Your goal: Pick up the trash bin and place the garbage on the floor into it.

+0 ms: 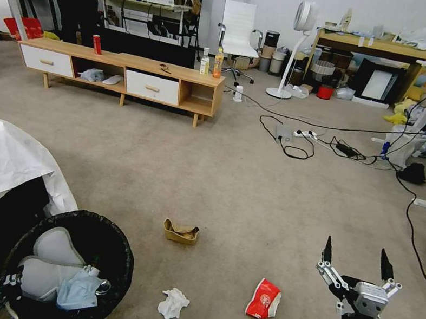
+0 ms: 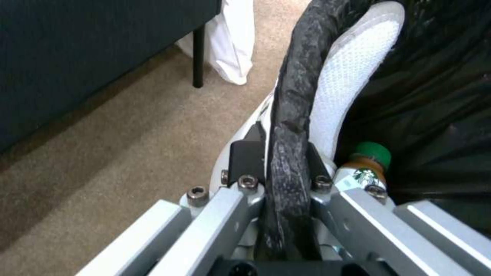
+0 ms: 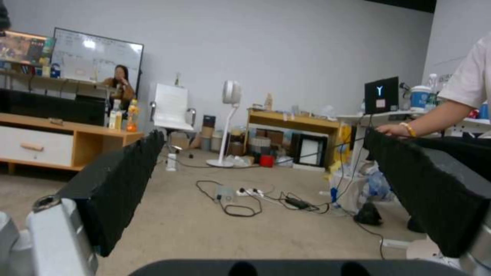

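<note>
Left claw (image 2: 286,180) clamped on trash bin (image 1: 68,266) rim at lower left; right claw (image 1: 355,261) wide open, empty: centre over crushed cup (image 1: 263,299) on floor (image 1: 241,186) before closing.

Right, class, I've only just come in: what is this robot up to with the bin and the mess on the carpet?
The left end effector is clamped on the rim of the trash bin, which already holds a bottle and pale cloth. The right end effector hangs open above the floor, holding nothing. Three bits of garbage lie loose on the carpet: a cardboard tray, a crumpled tissue and a crushed red-white cup, the cup lying nearest the open end effector.
</note>
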Controlling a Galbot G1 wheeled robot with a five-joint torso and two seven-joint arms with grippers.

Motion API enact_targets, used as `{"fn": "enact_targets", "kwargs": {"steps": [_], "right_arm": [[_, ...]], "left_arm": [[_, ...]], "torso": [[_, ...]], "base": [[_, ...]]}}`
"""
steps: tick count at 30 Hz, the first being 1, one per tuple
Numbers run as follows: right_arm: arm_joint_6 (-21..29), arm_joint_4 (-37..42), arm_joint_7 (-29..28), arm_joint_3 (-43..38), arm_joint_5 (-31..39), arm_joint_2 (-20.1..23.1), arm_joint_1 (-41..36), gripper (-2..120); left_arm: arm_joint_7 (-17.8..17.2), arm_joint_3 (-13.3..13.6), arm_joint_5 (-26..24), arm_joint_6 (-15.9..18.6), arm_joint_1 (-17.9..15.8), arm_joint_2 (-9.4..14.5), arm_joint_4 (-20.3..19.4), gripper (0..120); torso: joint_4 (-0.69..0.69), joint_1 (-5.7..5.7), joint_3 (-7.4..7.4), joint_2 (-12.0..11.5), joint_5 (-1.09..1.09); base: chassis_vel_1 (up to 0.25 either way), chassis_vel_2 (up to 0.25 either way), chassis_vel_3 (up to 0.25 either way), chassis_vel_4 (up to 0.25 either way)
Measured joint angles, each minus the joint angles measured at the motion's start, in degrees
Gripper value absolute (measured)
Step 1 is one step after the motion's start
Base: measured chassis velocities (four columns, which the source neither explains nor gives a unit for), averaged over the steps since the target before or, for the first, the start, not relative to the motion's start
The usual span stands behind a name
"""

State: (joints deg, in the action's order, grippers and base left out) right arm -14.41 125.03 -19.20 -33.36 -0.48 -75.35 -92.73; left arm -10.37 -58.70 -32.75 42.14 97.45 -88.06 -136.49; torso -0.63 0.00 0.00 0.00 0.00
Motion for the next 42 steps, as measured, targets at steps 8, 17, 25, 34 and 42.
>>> {"fn": "enact_targets", "kwargs": {"steps": [8,17,25,34,42], "right_arm": [[0.29,-0.21,0.02,0.07,0.38,0.05,0.58,100],[0.38,-0.4,0.0,0.08,0.54,0.12,0.59,100],[0.57,-0.39,-0.05,0.03,0.59,0.22,0.58,100],[0.7,-0.31,-0.2,-0.05,0.59,0.22,0.48,100],[0.77,-0.23,-0.26,-0.14,0.58,0.22,0.49,100]], "left_arm": [[-0.02,0.14,-0.18,0.0,0.0,-0.09,-0.15,3],[-0.02,0.3,-0.27,0.0,0.07,-0.31,-0.27,3],[-0.01,0.34,-0.23,-0.01,0.14,-0.43,-0.31,3],[-0.01,0.77,-0.14,-0.01,0.45,-0.52,-0.27,3],[-0.05,0.96,-0.08,-0.01,0.68,-0.44,0.08,3]], "torso": [[0.0,0.0,0.0,0.0,0.0],[0.0,0.0,0.0,0.0,0.0],[0.01,0.0,0.0,0.0,0.0],[0.01,0.0,0.0,0.0,0.0],[0.0,0.0,0.0,0.0,0.0]], "base": [[0.0,0.0,0.0,0.0],[0.0,0.0,0.0,0.0],[0.0,0.0,0.0,0.0],[0.0,0.0,0.0,0.0],[0.0,0.0,0.0,0.0]]}}
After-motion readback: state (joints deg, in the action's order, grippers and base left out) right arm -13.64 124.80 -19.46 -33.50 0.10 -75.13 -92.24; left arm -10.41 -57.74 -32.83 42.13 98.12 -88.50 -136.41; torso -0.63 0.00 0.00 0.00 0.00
